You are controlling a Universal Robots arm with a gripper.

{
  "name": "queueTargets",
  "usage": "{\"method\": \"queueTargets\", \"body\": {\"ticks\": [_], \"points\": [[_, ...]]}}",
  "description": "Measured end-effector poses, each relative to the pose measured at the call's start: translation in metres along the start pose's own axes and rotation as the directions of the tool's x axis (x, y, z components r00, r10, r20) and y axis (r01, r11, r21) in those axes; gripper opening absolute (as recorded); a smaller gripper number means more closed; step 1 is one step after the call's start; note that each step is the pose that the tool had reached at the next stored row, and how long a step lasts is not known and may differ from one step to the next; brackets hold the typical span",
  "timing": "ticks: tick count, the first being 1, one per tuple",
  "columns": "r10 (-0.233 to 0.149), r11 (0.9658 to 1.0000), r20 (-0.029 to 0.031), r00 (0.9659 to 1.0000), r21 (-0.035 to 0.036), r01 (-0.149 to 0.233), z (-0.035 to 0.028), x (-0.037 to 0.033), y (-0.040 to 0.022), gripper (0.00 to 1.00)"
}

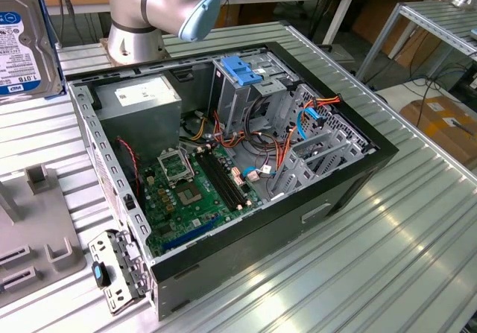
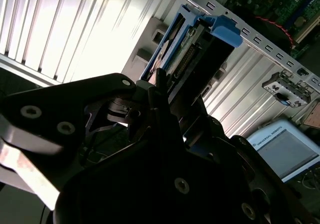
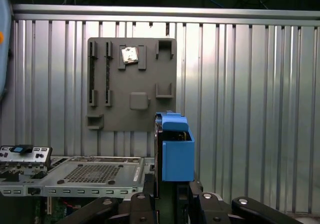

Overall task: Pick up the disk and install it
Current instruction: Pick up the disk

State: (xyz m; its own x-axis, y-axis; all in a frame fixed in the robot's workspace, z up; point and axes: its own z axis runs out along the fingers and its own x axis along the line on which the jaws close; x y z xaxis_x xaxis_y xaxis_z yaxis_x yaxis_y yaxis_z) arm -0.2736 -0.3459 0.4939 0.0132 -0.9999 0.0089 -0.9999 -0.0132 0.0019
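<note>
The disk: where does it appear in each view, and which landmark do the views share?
Exterior view: the disk at the exterior view's upper left, label showing.
Second wrist view: edge-on, held in the pincer.
First wrist view: upright before the grey plate.
Shared landmark: bracket with blue latch.

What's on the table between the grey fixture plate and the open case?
Nothing: in the first wrist view, bare ribbed table lies between the fixture plate and the case. The tool holds the disk.

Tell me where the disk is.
The disk is held in the tool, at the exterior view's upper left, above the table, beside the open computer case.
</note>
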Motion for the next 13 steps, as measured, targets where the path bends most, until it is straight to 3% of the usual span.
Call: {"method": "queueTargets", "body": {"ticks": [7, 13], "points": [[0.0, 1.0, -0.0001, 1.0, 0.0, 0.0, 0.0, 0.0002, -0.0137, 0.35], [0.0, 1.0, 0.0, 1.0, 0.0, 0.0, 0.0, 0.0002, -0.0196, 0.35]]}}
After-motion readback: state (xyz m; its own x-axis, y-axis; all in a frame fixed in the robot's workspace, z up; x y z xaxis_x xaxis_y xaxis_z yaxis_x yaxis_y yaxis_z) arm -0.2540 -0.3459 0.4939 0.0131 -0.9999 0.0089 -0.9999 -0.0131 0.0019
